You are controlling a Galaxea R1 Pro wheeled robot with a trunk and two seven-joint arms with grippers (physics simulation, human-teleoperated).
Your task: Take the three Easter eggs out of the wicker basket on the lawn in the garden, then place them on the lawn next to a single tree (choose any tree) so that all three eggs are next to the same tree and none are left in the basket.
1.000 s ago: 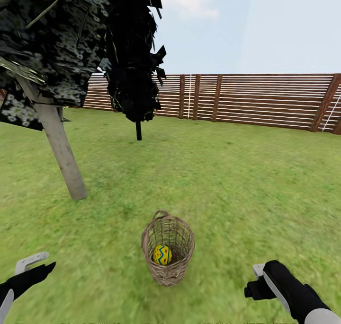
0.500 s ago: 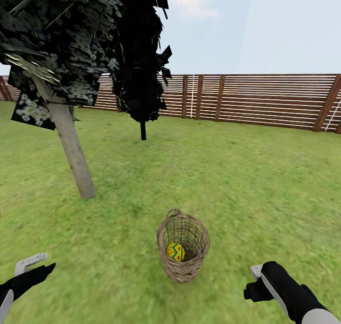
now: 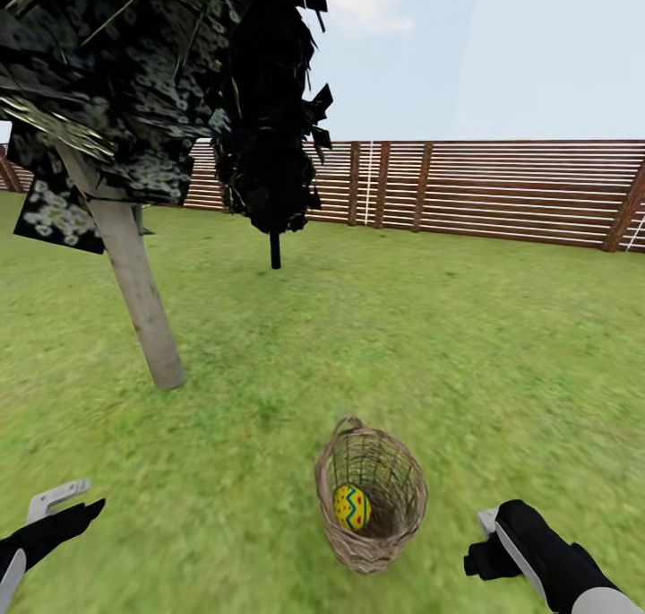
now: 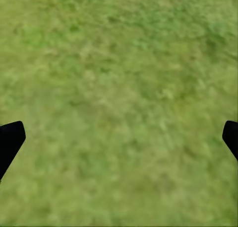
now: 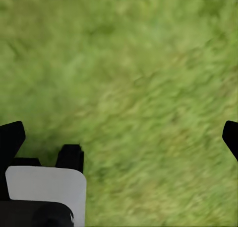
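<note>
The wicker basket (image 3: 370,497) stands upright on the lawn (image 3: 502,345), low in the head view and a little right of centre. One yellow Easter egg (image 3: 352,506) with blue zigzags lies inside it, seen through the open top. My left gripper (image 3: 83,497) hovers open over grass well to the basket's left, its fingertips (image 4: 10,140) wide apart. To the basket's right my right gripper (image 3: 480,542) is open over bare grass, fingertips (image 5: 11,137) spread. Neither holds anything. Two trees are in view.
A leaning pale-trunked tree (image 3: 134,282) rises from the grass ahead on the left. An all-black tree (image 3: 274,251) stands further back. A brown slatted fence (image 3: 502,188) closes the garden behind. Open grass stretches to the right.
The whole head view has shifted: the basket now sits lower and further right, and the trees look nearer. Both grippers keep the same open pose.
</note>
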